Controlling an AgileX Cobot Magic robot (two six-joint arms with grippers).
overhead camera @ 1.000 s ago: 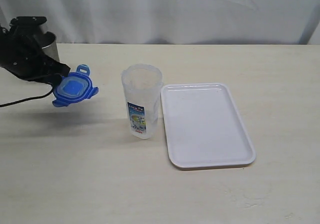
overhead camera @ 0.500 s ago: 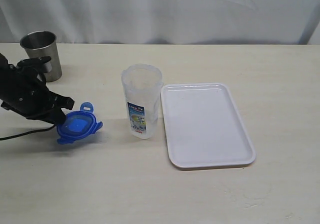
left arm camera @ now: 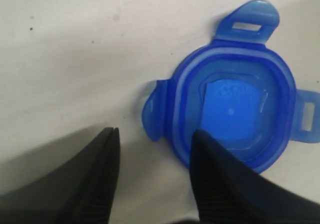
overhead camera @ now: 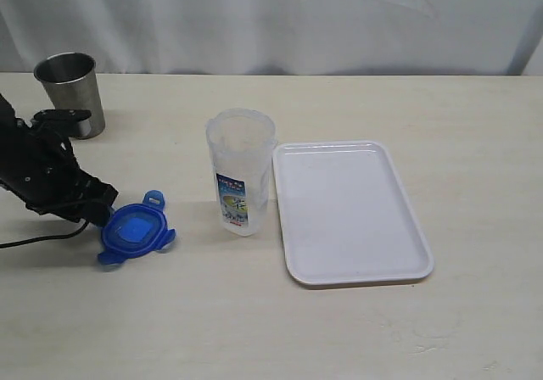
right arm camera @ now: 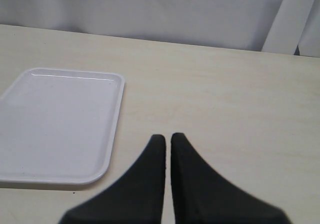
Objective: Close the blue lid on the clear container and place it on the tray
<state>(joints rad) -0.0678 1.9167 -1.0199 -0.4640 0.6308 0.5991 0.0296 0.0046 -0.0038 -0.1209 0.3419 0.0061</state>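
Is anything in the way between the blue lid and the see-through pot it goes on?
No, nothing I can see. Only bare table lies between the blue lid and the clear container. The steel cup stands off at the back, out of the way.

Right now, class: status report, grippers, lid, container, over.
Left gripper open, blue lid flat on table. Right gripper shut, empty. Clear container uncapped beside tray. Nothing blocking.
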